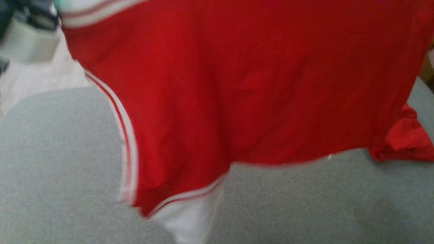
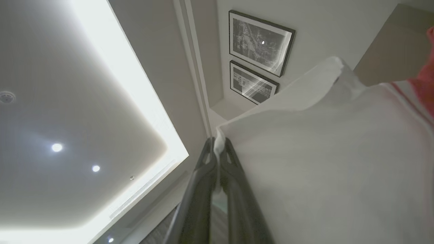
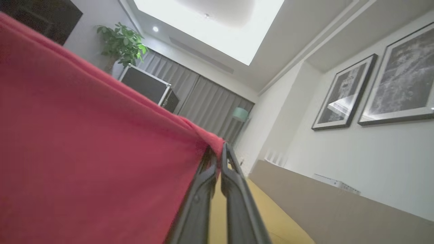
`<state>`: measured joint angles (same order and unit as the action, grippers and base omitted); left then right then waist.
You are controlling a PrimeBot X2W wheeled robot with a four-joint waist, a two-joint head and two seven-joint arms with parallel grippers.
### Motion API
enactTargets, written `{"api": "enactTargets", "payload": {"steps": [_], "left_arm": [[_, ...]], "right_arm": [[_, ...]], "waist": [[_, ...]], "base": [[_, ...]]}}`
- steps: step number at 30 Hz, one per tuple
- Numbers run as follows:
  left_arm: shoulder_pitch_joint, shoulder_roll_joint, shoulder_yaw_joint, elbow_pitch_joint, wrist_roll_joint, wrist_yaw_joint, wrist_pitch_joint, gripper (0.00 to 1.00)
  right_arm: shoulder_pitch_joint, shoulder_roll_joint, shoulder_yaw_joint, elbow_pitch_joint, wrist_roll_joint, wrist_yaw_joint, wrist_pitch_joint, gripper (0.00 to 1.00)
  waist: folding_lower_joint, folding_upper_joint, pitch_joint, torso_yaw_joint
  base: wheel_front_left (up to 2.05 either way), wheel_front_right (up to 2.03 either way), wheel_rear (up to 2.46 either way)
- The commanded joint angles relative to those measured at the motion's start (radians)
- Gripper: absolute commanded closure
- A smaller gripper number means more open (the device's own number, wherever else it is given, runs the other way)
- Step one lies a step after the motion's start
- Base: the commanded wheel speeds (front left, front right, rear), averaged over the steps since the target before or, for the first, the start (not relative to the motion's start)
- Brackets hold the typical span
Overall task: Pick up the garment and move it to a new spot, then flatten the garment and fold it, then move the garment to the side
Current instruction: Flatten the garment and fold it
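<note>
Head view is showing the garment (image 1: 257, 84) hanging over the grey surface (image 1: 61, 162) while I am holding it stretched crosswise, left pincer (image 2: 219, 146) clamped on its white corner, right pincer (image 3: 217, 153) on its red corner.

Grey cloth-covered surface (image 1: 51, 162), rounded at its far left corner.
The surface is seen below the garment (image 1: 257, 84) and to both sides of it. A crumpled red fold is laid on the surface at the garment's lower right. Whether the white hem at the garment's bottom touches it cannot be told.
</note>
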<state>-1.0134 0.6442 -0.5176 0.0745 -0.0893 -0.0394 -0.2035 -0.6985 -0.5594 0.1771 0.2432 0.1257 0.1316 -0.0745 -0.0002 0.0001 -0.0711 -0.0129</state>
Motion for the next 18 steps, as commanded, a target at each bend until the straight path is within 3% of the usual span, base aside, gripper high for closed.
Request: {"api": "enactTargets", "payload": {"steps": [1, 5, 9, 15, 18], "left_arm": [[-0.089, 0.012, 0.032, 0.061, -0.019, -0.024, 0.008, 1.00], [-0.186, -0.014, -0.018, 0.222, -0.007, -0.060, 0.012, 1.00], [-0.310, -0.042, -0.036, 0.363, 0.035, -0.059, -0.003, 1.00], [-0.460, -0.083, -0.031, 0.456, 0.080, -0.010, -0.050, 1.00], [-0.527, -0.113, -0.019, 0.461, 0.088, 0.028, -0.057, 1.00]], "right_arm": [[-0.078, -0.013, 0.050, -0.015, 0.031, -0.001, 0.028, 1.00], [-0.190, -0.005, 0.133, 0.069, 0.091, -0.001, 0.054, 1.00], [-0.330, 0.013, 0.156, 0.191, 0.133, -0.001, 0.032, 1.00], [-0.502, 0.042, 0.159, 0.321, 0.121, -0.001, -0.050, 1.00], [-0.591, 0.036, 0.151, 0.370, 0.058, -0.001, -0.116, 1.00]], "waist": [[0.0002, -0.0001, 0.040, -0.017], [0.0002, -0.0001, 0.134, -0.030], [0.0002, -0.0001, 0.268, -0.028], [0.0002, -0.0001, 0.390, -0.021], [0.0002, -0.0001, 0.441, -0.007]], "base": [[0.00, 0.00, 0.00], [0.00, 0.00, 0.00], [0.00, 0.00, 0.00], [0.00, 0.00, 0.00], [0.00, 0.00, 0.00]]}}
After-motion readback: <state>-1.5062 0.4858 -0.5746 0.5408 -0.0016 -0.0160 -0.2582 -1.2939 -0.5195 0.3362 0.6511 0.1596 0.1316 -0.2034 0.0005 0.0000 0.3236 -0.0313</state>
